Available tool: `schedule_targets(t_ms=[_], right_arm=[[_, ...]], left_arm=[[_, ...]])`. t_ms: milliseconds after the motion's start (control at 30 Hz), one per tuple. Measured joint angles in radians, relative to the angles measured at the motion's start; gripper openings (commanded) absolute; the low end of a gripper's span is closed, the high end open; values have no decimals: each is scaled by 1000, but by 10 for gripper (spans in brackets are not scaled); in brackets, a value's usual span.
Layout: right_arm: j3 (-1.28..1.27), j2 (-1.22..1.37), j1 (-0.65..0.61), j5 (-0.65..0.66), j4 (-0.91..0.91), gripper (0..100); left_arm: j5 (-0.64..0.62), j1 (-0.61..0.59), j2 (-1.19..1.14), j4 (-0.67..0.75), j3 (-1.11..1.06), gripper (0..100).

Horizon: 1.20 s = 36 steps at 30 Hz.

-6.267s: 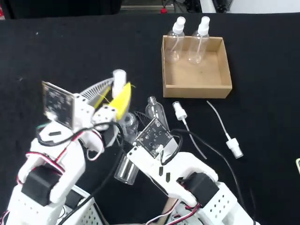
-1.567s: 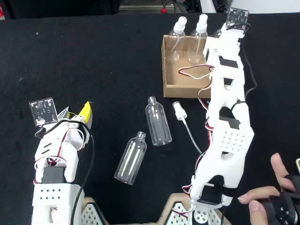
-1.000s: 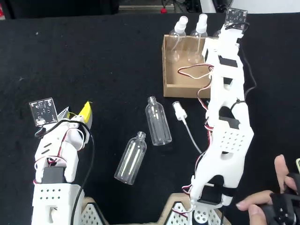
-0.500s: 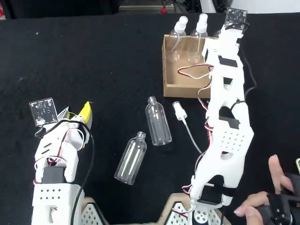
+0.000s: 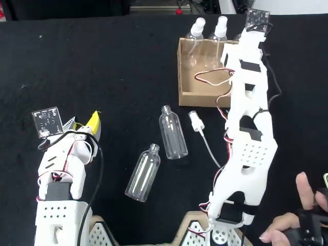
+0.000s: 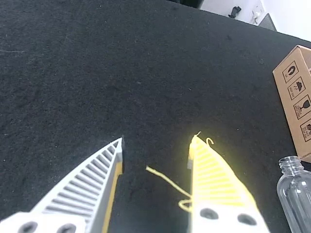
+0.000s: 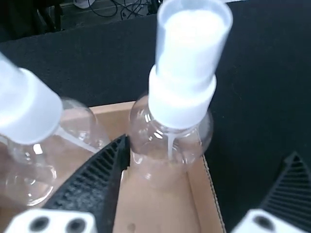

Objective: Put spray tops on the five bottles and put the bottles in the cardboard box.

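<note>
1. Over a corner of the brown cardboard box point(image 7: 209, 194), the right tool point(image 7: 209, 150) is hanging, its black ribbed fingers spread wide on either side of a clear bottle point(image 7: 170, 145) wearing a white spray top point(image 7: 187, 73).
2. The left tool point(image 6: 157, 141), its ribbed white and yellow fingers apart, is hovering over the matte black counter point(image 6: 97, 58).
3. An uncapped clear bottle point(image 5: 172, 132) and a second uncapped bottle point(image 5: 143, 171) are lying there near a loose sprayer point(image 5: 196, 122).
4. Black handling pictograms point(image 6: 296, 92) are showing on the box's side.

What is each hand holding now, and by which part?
Nothing is held. The left hand is open above the table. The right hand stands wide open around a capped bottle in the cardboard box, not clamping it.
</note>
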State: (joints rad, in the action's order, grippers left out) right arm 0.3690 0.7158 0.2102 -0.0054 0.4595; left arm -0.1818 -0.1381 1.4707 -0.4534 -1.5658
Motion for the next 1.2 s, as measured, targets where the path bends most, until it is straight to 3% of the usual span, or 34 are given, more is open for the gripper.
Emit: schedule_targets(t_ms=[767, 1200], right_arm=[[0, -3, 3, 0, 94, 431], [-41, -166, 25, 0, 163, 431]], left_arm=[[0, 0, 0, 0, 0, 213], [0, 0, 0, 0, 0, 213]])
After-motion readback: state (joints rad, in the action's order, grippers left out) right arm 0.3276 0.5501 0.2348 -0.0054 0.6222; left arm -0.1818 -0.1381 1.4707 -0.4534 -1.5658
